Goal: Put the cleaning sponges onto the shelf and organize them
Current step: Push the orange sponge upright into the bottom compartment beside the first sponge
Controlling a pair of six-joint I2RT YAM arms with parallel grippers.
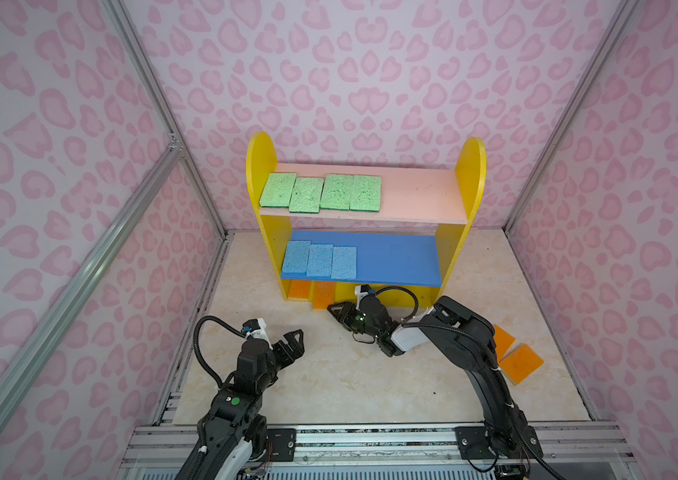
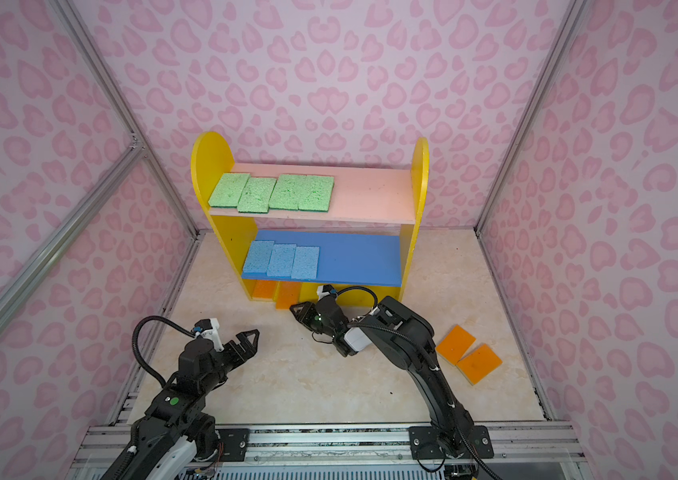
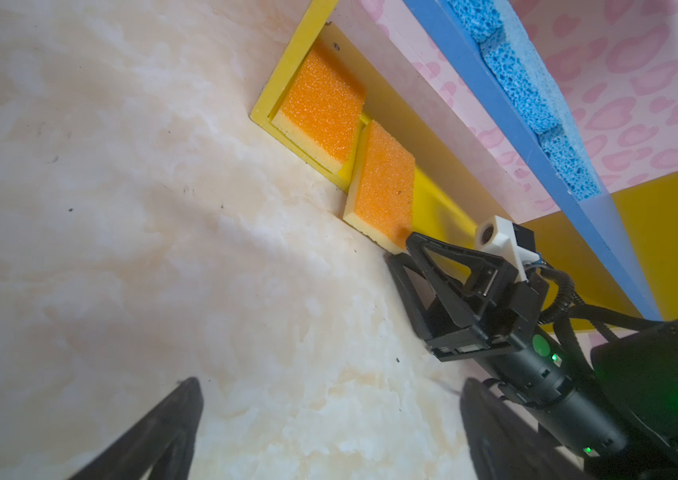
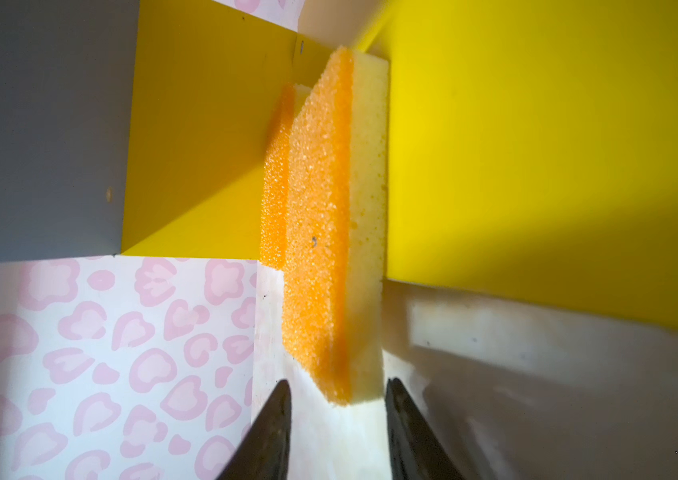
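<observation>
Left pincer (image 1: pixel 290 343) hovers over the surface (image 1: pixel 329 395) at front left, spread wide, nothing in it.

Shelf (image 1: pixel 262 166) stands at the back, centre.
- Pink board (image 1: pixel 416 195), top: 4 green sponges (image 1: pixel 320 193) flat in a row, packed at its left end.
- Blue board (image 1: pixel 395 257) below: 3 blue sponges (image 1: pixel 319 261) side by side, also at left end.
- Yellow base (image 3: pixel 441 199): inner orange sponge (image 1: pixel 298 289) lies flat in the left corner. Outer orange sponge (image 1: pixel 322 297) is just right of it, orange side up, sticking out past the base's front edge over the surface.

Right pincer (image 1: pixel 331 309) sits low at that sponge's protruding end, jaws parted a bit wider than the sponge is thick. In the right wrist view the tips flank its near corner w/ a gap on one side, so no pinch.

Far right, 2 loose orange sponges (image 1: pixel 521 362) lie flat on the surface, edge to edge, partly behind the right arm.
</observation>
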